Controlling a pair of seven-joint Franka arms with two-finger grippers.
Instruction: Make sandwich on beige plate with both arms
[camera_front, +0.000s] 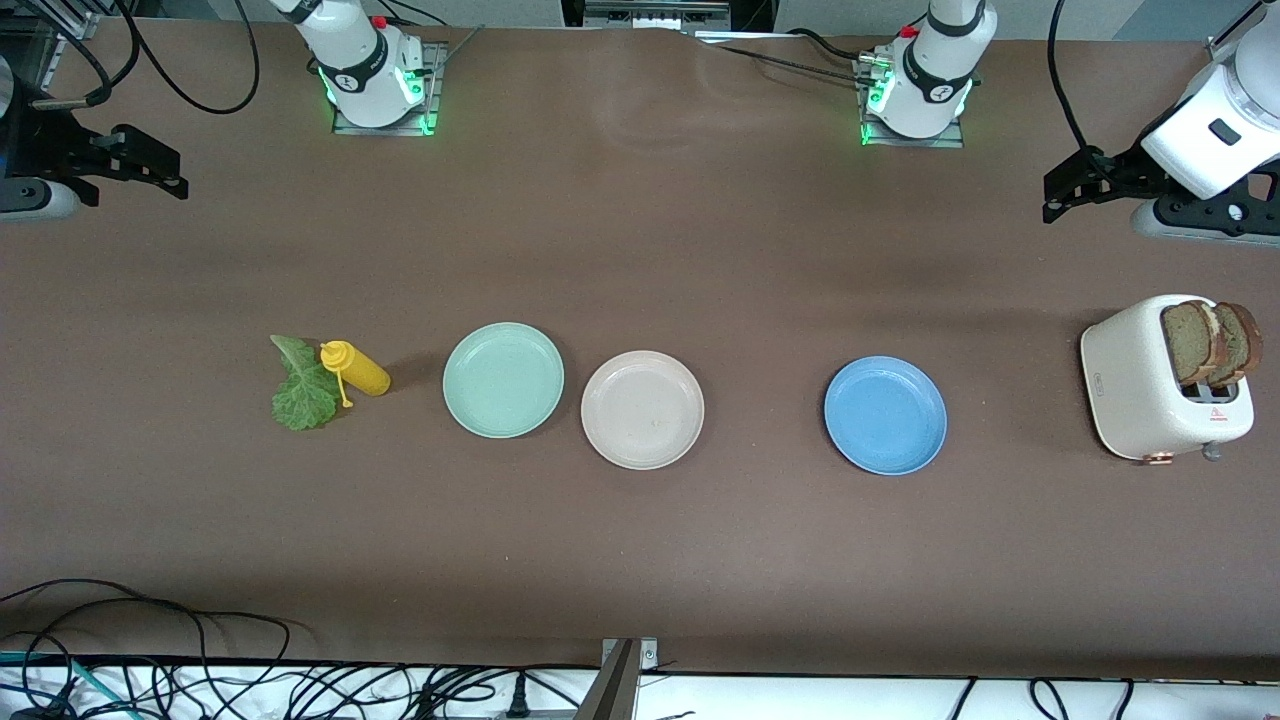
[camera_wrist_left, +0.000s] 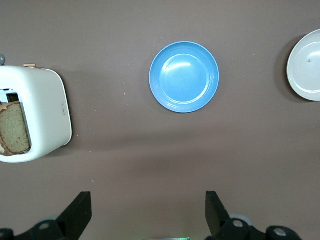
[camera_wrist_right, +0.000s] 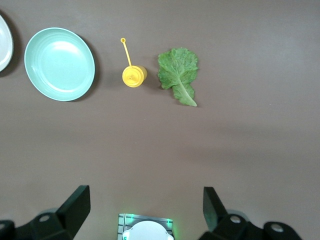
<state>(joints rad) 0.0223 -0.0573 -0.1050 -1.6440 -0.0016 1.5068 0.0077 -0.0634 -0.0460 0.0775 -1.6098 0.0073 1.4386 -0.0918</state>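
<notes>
The beige plate (camera_front: 642, 409) lies bare at the table's middle; its edge shows in the left wrist view (camera_wrist_left: 306, 65). Two brown bread slices (camera_front: 1210, 342) stand in a white toaster (camera_front: 1150, 390) at the left arm's end; one slice shows in the left wrist view (camera_wrist_left: 14, 130). The green lettuce leaf (camera_front: 303, 392) lies flat at the right arm's end and shows in the right wrist view (camera_wrist_right: 179, 72). My left gripper (camera_wrist_left: 147, 200) is open and empty, high over the table near its own base. My right gripper (camera_wrist_right: 145, 192) is open and empty, high over its own base.
A mint green plate (camera_front: 503, 379) lies beside the beige plate toward the right arm's end. A blue plate (camera_front: 885, 414) lies toward the left arm's end. A yellow squeeze bottle (camera_front: 356, 369) stands beside the lettuce. My black grippers reach in at both table ends.
</notes>
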